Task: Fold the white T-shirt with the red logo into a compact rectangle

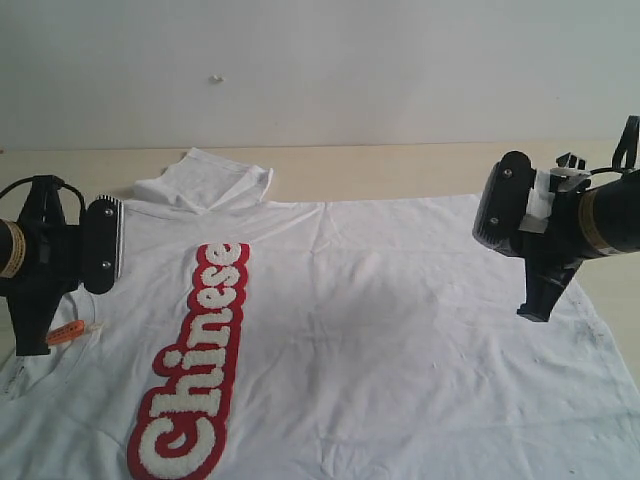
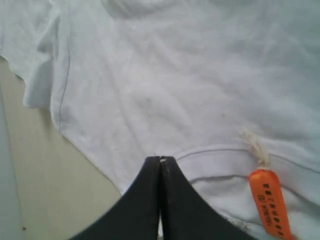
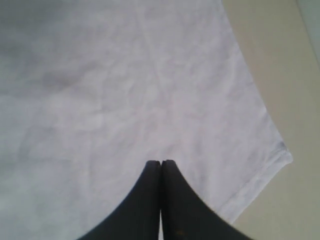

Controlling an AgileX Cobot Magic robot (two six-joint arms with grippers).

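Observation:
The white T-shirt [image 1: 400, 330] lies spread flat on the table, its neck toward the left. The red logo [image 1: 195, 370] runs as a long strip down the shirt's left part. An orange neck tag [image 1: 65, 332] sits at the collar. My left gripper [image 1: 30, 345] hovers just over the collar beside that tag, jaws shut with nothing visibly between them. In the left wrist view the left gripper [image 2: 160, 159] points at the collar seam, the orange tag [image 2: 270, 210] close by. My right gripper [image 1: 535, 312] hangs shut over the shirt's right part; the right gripper [image 3: 161, 162] is near a hem corner [image 3: 280, 157].
One sleeve [image 1: 205, 180] lies folded back at the far left of the shirt. The tan table [image 1: 420, 165] shows beyond the shirt's far edge, and a pale wall [image 1: 320, 60] stands behind. Table surface [image 2: 40, 190] lies beside the shoulder edge.

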